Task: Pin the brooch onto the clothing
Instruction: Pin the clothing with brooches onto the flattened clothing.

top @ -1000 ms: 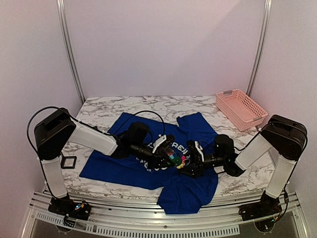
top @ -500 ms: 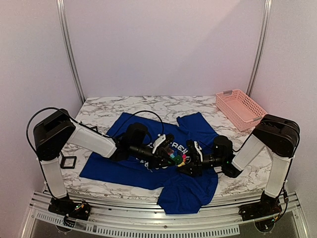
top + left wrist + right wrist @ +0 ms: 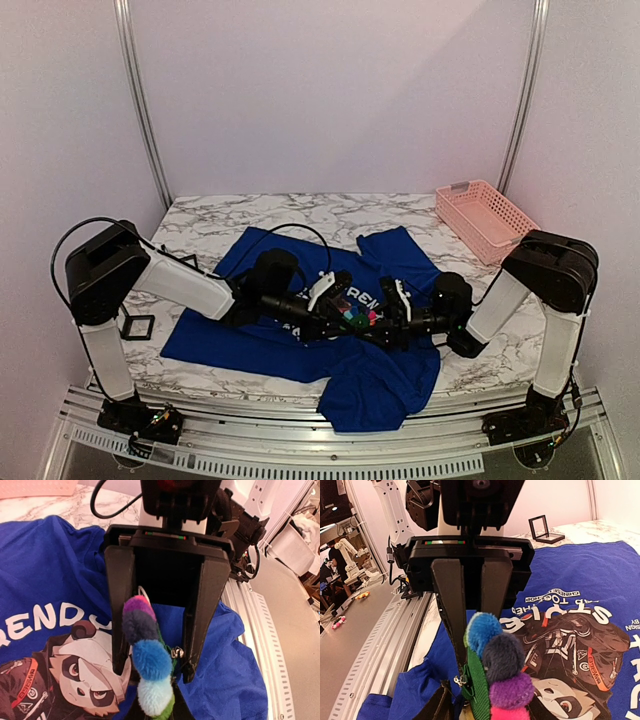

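The brooch (image 3: 358,318), a flower of fuzzy coloured petals on a green backing, hangs just above the chest print of the blue clothing (image 3: 250,340). My left gripper (image 3: 340,315) comes from the left and is shut on one end of it; in the right wrist view its fingers (image 3: 447,605) stand nearly together behind the brooch (image 3: 502,670). My right gripper (image 3: 382,320) faces it from the right. In the left wrist view its jaws straddle the brooch (image 3: 147,660) with a gap, and one finger (image 3: 197,630) is beside the metal pin clasp (image 3: 175,653).
A pink lattice basket (image 3: 487,220) stands at the table's back right. A small black open-frame holder (image 3: 137,327) sits left of the shirt. The shirt's lower part hangs over the front edge by the metal rail (image 3: 300,460).
My right gripper has stayed at the brooch and its jaws have narrowed around it. The left gripper and brooch have stayed in place.
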Tool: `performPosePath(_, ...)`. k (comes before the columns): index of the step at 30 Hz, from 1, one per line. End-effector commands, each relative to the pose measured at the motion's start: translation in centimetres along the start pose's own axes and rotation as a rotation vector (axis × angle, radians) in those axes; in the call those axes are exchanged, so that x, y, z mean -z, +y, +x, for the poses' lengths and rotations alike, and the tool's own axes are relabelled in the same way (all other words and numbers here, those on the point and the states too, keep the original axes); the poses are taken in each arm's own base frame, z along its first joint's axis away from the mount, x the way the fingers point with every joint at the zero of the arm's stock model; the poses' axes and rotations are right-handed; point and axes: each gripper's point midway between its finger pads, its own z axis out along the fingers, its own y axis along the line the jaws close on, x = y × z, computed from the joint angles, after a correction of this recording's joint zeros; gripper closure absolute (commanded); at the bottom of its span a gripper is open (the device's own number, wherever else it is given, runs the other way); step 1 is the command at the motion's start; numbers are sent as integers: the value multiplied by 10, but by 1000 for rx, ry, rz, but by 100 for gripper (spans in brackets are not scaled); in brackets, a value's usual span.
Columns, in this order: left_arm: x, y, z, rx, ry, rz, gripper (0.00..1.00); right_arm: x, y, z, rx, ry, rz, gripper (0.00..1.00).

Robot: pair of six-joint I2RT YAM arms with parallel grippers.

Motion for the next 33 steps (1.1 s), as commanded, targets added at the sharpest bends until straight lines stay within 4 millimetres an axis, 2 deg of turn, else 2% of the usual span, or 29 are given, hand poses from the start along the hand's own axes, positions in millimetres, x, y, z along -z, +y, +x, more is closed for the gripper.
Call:
performPosePath(1,2,-13,-11,-54,-22,12,100,0,-3,2,-30,-8,0,60)
performPosePath(8,2,-14,-11,-60,-22,13,100,-1,-2,3,-30,-3,-16,60)
performPosePath(17,1,-15,-11,-74,-21,16,100,-8,-16,2,-92,22,4,64)
performPosePath(25,3,-15,-12,-83,-23,7,100,-2,-16,3,-113,9,14,67)
performPosePath(33,6,-14,-12,-89,-24,-15,100,7,-16,1,-113,-9,49,65)
